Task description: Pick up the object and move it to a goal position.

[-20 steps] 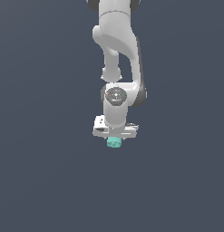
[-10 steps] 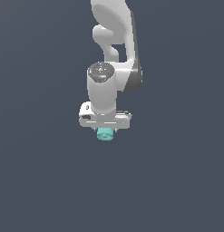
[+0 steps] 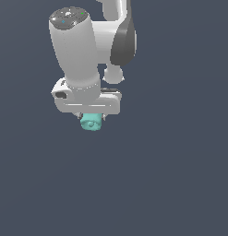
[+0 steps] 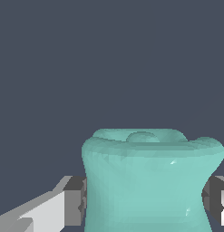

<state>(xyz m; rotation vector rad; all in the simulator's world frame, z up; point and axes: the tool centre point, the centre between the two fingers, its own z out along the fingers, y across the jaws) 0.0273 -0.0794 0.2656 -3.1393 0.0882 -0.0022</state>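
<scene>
While the arm [image 3: 83,55] fills the upper left of the frame, end effector [image 3: 91,118] grips teal object [image 3: 90,122] between both fingers [image 4: 75,199].

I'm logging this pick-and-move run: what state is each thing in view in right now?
teal object: held between the gripper's fingers, sticking out below the hand, its round-featured end facing outward.
gripper: shut on the teal object, a finger against each side.
arm: carrying the gripper, nothing else touching it.
</scene>
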